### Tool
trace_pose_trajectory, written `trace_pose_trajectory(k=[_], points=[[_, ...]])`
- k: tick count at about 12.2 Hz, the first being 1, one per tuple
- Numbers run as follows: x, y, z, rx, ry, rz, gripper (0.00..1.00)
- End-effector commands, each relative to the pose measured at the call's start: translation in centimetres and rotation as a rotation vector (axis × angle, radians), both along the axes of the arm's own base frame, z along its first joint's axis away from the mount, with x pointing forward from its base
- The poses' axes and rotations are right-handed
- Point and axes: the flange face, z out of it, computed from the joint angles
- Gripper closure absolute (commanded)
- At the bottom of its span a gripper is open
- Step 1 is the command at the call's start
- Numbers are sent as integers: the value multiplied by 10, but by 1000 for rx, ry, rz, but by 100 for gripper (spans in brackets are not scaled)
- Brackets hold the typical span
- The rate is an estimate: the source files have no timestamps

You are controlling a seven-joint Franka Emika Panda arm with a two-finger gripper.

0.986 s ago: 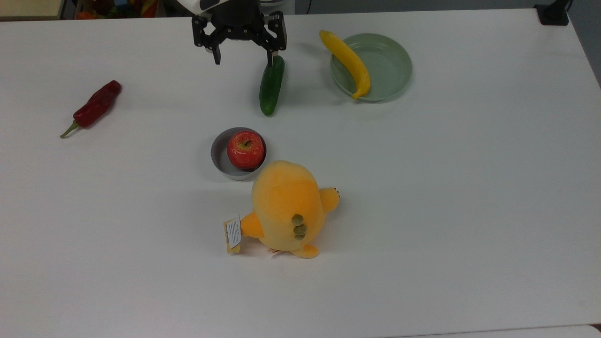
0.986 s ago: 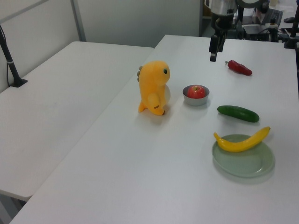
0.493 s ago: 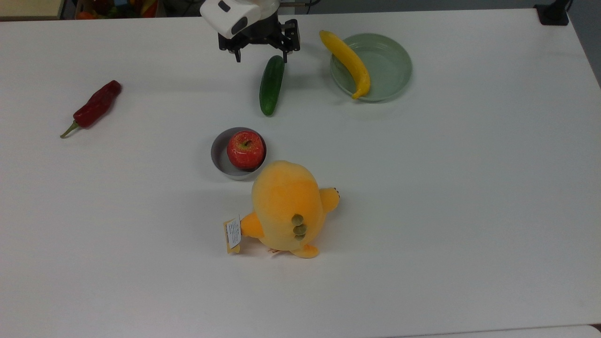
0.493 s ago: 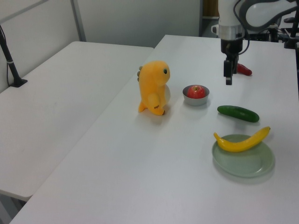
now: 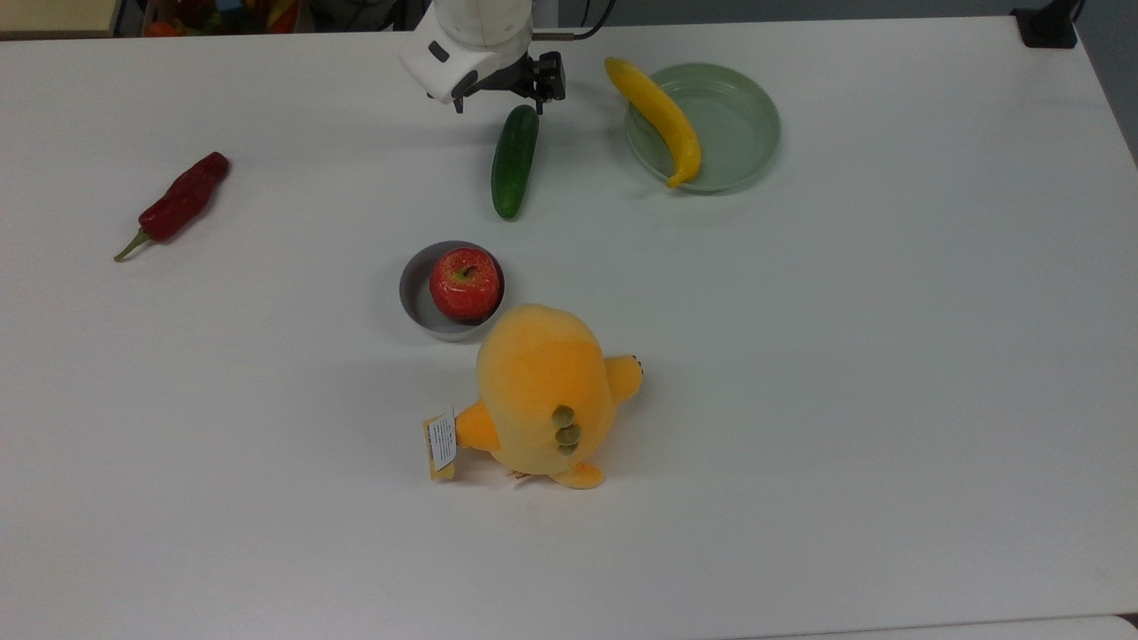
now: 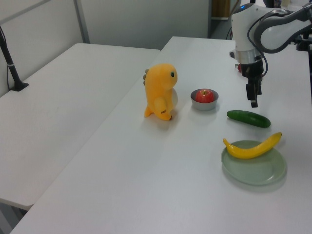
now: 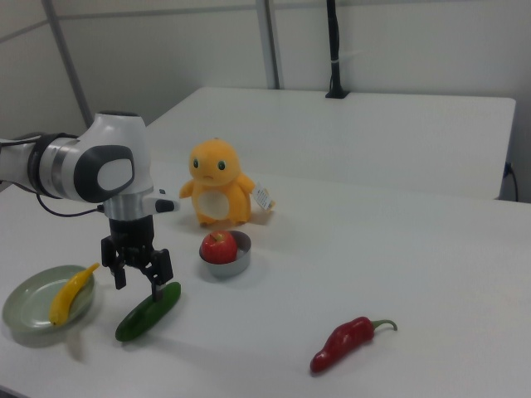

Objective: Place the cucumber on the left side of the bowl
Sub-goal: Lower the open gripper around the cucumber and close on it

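1. The gripper [image 7: 138, 279] hangs with its fingers spread apart, holding nothing.
2. The cucumber [image 7: 148, 311] lies on the worktop [image 5: 800, 356] just below the gripper, one end beneath the fingers.
3. The bowl [image 7: 226, 258], with an apple [image 7: 218, 245] in it, sits near the gripper, on the right view's right.

No text, brand, number or sign can be read anywhere here. The one thing that carries print is the small white tag [image 5: 442, 439] hanging from the orange plush toy [image 5: 544, 391], which sits on the white table [image 5: 845, 356] well away from the gripper [image 5: 503, 105], on the far side of the grey bowl [image 5: 420, 300] from it; its lines of print are too fine to make out.
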Motion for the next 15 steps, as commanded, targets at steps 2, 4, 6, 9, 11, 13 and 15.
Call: trace_pose_trajectory(k=[2, 4, 6, 9, 11, 13, 15], points=[[5, 6, -37, -16, -16, 16, 0], [12, 9, -53, -16, -37, 16, 0], [10, 14, -62, -15, -39, 27, 44], [9, 15, -63, -21, -38, 46, 92], [10, 15, -62, -20, -41, 46, 92], [14, 16, -53, -14, -60, 44, 92], [35, 19, -31, 1, -159, 28, 90]])
